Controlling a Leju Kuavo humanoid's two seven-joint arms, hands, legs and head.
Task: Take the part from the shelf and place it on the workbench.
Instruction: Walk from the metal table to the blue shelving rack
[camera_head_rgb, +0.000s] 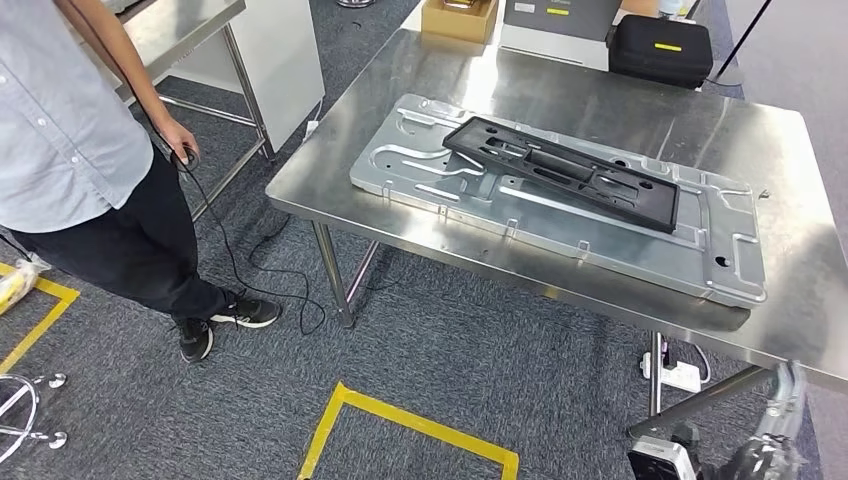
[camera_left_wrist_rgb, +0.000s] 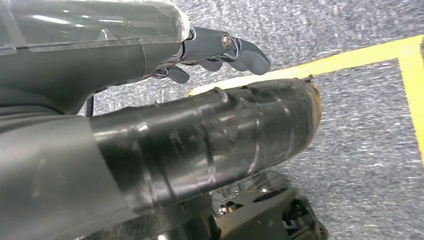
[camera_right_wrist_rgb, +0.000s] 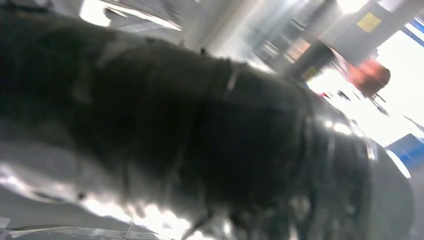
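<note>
The black part (camera_head_rgb: 563, 171), a long flat moulded frame with cut-outs, lies at the centre right of the head view, slanting from upper left to lower right. It rests flat on a larger silver metal plate (camera_head_rgb: 720, 262), a stamped sheet with raised ribs and holes, and stays within that plate's outline. The plate in turn lies on the stainless-steel surface (camera_head_rgb: 560, 95), which fills the upper right of the frame and reflects the room lights.

At the far edge of the surface, along the top of the frame, stand a black case (camera_head_rgb: 660, 47) with a yellow label and, to its left, a cardboard box (camera_head_rgb: 459, 18). Under the surface's lower right edge a white power strip (camera_head_rgb: 676, 374) lies on the grey carpet.

A person (camera_head_rgb: 70, 150) in a light shirt and dark trousers stands at the left of the frame, one hand holding a small dark device from which a black cable (camera_head_rgb: 240, 272) trails across the carpet. Yellow tape (camera_head_rgb: 400, 412) marks an angled outline on the floor at lower centre.

The left hand (camera_left_wrist_rgb: 220, 50), seen in the left wrist view, hangs over the carpet with its dark fingers (camera_left_wrist_rgb: 250, 54) loosely extended and apart, holding nothing. In the right wrist view the right hand (camera_right_wrist_rgb: 200, 150) is a dark blurred mass; whether its fingers are spread or closed cannot be told.
</note>
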